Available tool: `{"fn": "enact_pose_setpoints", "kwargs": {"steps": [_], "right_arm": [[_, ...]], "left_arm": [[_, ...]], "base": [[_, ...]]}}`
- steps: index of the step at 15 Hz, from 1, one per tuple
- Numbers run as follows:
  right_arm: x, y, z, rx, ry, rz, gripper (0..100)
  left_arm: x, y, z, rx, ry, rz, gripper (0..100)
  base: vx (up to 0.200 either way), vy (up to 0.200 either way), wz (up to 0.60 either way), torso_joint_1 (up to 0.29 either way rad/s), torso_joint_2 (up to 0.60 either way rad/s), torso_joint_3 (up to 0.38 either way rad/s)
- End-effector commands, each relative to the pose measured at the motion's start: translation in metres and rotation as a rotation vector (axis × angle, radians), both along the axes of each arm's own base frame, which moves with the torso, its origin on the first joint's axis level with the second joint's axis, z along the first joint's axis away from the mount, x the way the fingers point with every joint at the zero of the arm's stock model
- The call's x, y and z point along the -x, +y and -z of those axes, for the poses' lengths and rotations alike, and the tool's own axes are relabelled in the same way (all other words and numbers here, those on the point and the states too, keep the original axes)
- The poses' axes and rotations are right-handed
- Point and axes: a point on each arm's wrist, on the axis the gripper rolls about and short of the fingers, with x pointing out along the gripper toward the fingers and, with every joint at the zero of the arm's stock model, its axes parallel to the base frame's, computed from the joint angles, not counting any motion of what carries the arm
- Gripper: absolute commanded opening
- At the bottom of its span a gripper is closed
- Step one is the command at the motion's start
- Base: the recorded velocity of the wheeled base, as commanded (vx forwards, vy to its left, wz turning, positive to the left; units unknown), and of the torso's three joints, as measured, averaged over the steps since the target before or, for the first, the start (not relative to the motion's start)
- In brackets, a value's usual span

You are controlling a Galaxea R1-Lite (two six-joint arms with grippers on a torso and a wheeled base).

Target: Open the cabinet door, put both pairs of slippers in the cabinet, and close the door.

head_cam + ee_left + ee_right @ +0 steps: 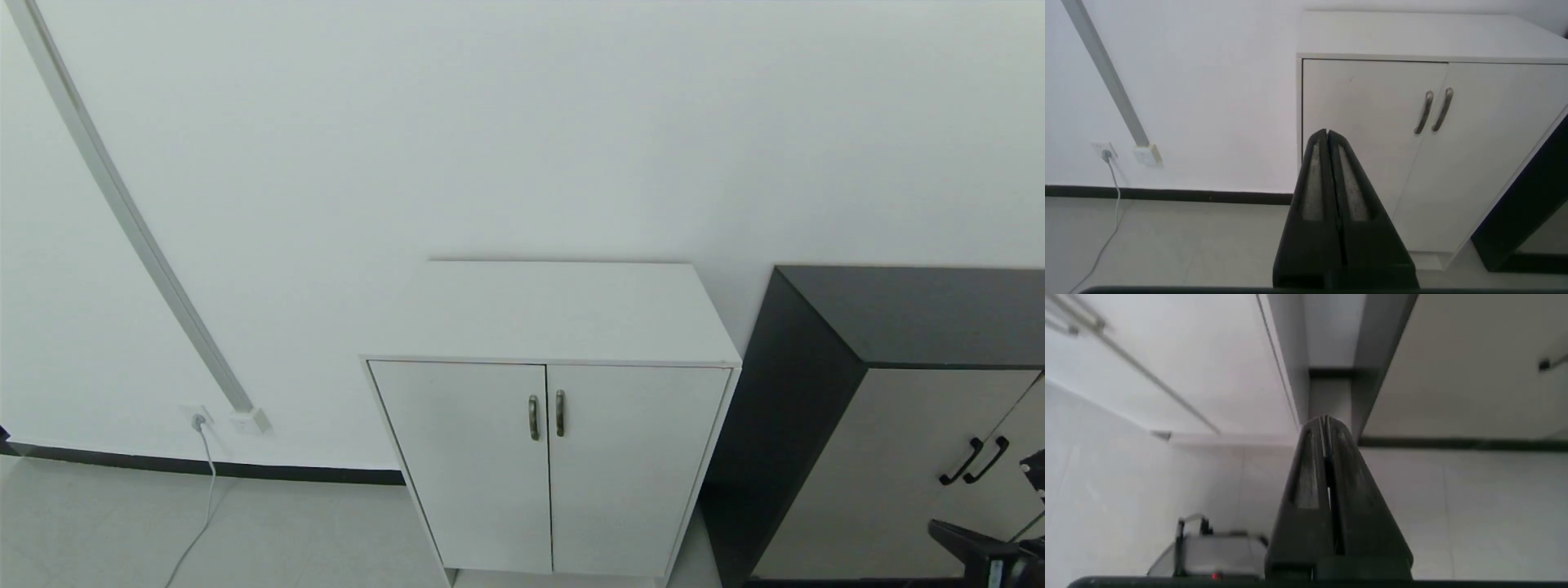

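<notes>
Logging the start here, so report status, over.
Left gripper shut, empty. Right gripper shut, empty. White cabinet doors both closed. Black cabinet stands close on its right; door fronts unobstructed.

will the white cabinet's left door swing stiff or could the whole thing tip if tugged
The door is a flat rigid panel, so it probably swings as one piece. The slim metal handle looks smooth, possibly slippery. The cabinet looks taller than deep, so a hard tug might rock it.

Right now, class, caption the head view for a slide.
White cabinet with both doors shut beside a black cabinet, against a white wall.
</notes>
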Motion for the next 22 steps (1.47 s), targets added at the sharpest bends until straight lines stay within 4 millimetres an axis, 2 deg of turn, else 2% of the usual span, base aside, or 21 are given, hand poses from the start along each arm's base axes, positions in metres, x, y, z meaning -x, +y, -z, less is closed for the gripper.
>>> {"fn": "enact_pose_setpoints", "kwargs": {"steps": [1, 4, 5, 10, 17, 20, 22], "right_arm": [[0.041, -0.005, -0.008, 0.001, -0.062, -0.036, 0], [0.066, -0.007, 0.0, 0.007, -0.027, -0.078, 0], [0.08, -0.009, 0.005, 0.0, -0.025, -0.092, 0], [0.099, -0.011, 0.013, 0.001, -0.034, -0.109, 0], [0.105, -0.012, 0.013, 0.023, -0.071, -0.151, 0], [0.111, -0.012, 0.016, 0.053, -0.1, -0.224, 0], [0.113, -0.013, 0.016, 0.051, -0.124, -0.18, 0]], "left_arm": [[0.0, 0.0, 0.0, 0.0, 0.0, -0.001, 0], [0.0, 0.0, 0.0, 0.0, 0.0, -0.001, 0], [0.0, 0.0, 0.0, 0.0, 0.0, -0.001, 0], [0.0, 0.0, 0.0, 0.0, 0.0, -0.001, 0], [0.0, 0.0, 0.0, 0.0, 0.0, -0.001, 0], [0.0, 0.0, 0.0, 0.006, 0.0, -0.001, 0], [0.0, 0.0, 0.0, 0.006, 0.0, -0.001, 0]], "base": [[0.0, 0.0, 0.0, 0.0, 0.0, 0.0], [0.0, 0.0, 0.0, 0.0, 0.0, 0.0], [0.0, 0.0, 0.0, 0.0, 0.0, 0.0], [0.0, 0.0, 0.0, 0.0, 0.0, 0.0], [0.0, 0.0, 0.0, 0.0, 0.0, 0.0], [0.0, 0.0, 0.0, 0.0, 0.0, 0.0], [0.0, 0.0, 0.0, 0.0, 0.0, 0.0]]}}
